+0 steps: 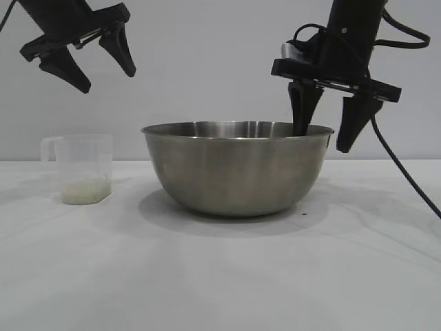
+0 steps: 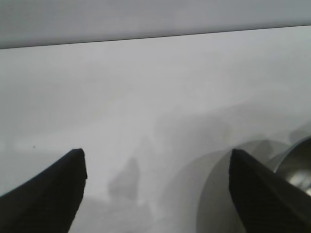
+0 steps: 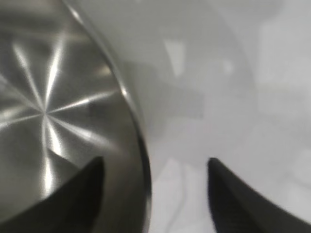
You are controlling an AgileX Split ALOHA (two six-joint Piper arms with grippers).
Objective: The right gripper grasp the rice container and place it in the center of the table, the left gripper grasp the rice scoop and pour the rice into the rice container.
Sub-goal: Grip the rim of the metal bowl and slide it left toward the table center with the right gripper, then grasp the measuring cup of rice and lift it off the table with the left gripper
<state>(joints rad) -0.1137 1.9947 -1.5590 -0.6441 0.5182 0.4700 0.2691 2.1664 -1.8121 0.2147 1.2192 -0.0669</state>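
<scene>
Left black two-fingered hand [image 1: 103, 69] hangs high at left, fingers apart, holding nothing. Below it, small translucent plastic scoop cup [image 1: 81, 168] stands upright on plain white tabletop [image 1: 220, 276], off-white rice [image 1: 85, 190] low inside. Large round brushed-steel bowl [image 1: 238, 167] sits mid-tabletop. Right black hand [image 1: 325, 134], fingers apart, straddles bowl's right rim, one finger inside, one outside.

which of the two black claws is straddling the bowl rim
The right gripper: open, one finger inside the rice container, the other outside its rim. The left gripper hangs open, high above the rice scoop.
</scene>
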